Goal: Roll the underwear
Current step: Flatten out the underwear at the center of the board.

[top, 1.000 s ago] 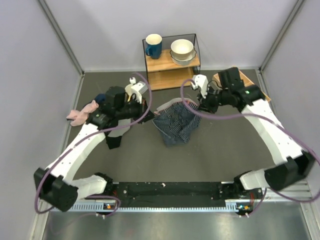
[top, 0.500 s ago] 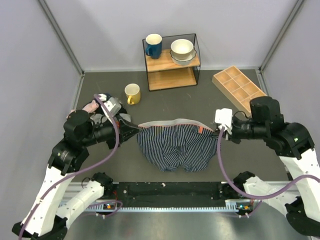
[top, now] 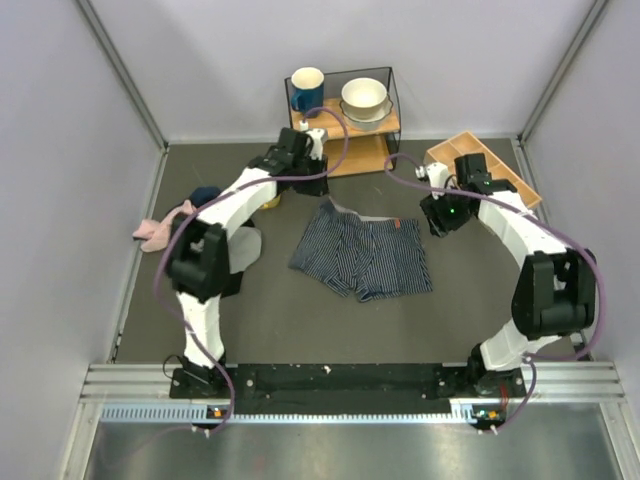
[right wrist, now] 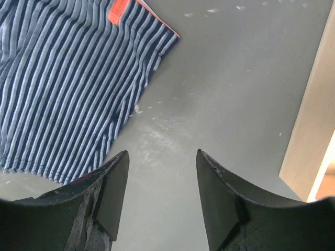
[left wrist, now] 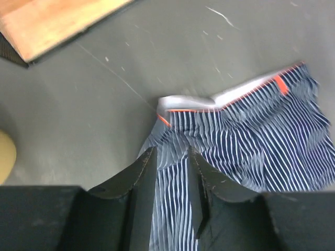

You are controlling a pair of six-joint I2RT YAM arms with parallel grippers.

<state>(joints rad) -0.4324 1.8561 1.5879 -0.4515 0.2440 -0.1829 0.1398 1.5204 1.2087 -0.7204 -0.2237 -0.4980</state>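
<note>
The underwear (top: 362, 256), navy with thin white stripes, lies spread on the dark table, waistband toward the back and its red tag (right wrist: 118, 10) near the right corner. My left gripper (top: 312, 185) hovers over the waistband's left corner. In the left wrist view its jaws (left wrist: 171, 151) stand apart with the striped cloth (left wrist: 246, 146) lying below and between them, not pinched. My right gripper (top: 437, 218) stands just right of the underwear. In the right wrist view it (right wrist: 162, 152) is open over bare table, with the cloth's right edge (right wrist: 68, 89) to its left.
A wooden shelf (top: 345, 125) at the back carries a blue mug (top: 307, 90) and stacked bowls (top: 365, 100). A wooden compartment tray (top: 478, 165) lies at the back right. A pink cloth (top: 158, 230) and a grey cloth (top: 245, 245) lie at the left. A yellow mug (left wrist: 5, 157) is beside the left gripper.
Half a second ago both grippers held the underwear stretched between them near the front. Now both have let go, it lies flat mid-table, and both arms have swung toward the back.
</note>
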